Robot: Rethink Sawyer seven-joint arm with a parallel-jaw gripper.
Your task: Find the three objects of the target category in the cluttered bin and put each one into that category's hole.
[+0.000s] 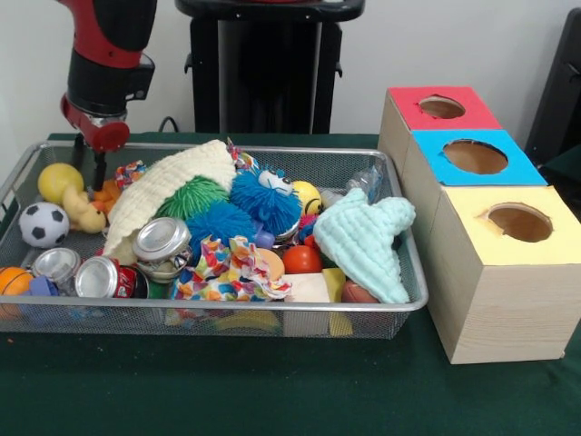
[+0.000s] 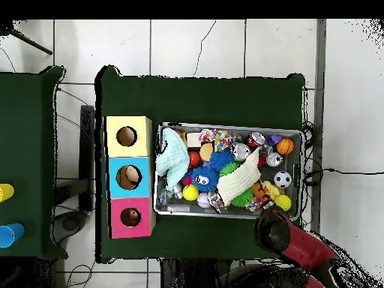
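- Green-clothed table [image 1: 272, 400] against a white wall; tiled floor around it in the overhead view.
- My gripper [image 1: 91, 162] hangs at the bin's far left corner, just above the yellow ball [image 1: 60, 182] and near the soccer ball [image 1: 44, 224]. The wrist is tilted a little off straight down. It's set nearly wide open, and nothing visible is in it.
- The overhead view agrees: my arm [image 2: 289, 236] reaches over the bin's corner nearest the base.
- The wire bin [image 1: 227, 313] is packed: cans [image 1: 162, 241], a cream knit cloth [image 1: 172, 177], a blue fuzzy toy [image 1: 263, 200] and a mint cloth [image 1: 368, 236] draped over the right side.
- Right of the bin, in a row touching each other: red box [image 1: 404, 102], blue box [image 1: 436, 168], yellow box [image 1: 508, 291], one hole on top of each.
- Progress: from overhead, something pale sits in the blue hole and something brownish in the red one; the yellow looks empty. My read is that some drops are done, count unclear.
- I can't tell which category is the target, so the remaining items are somewhere in the bin clutter.
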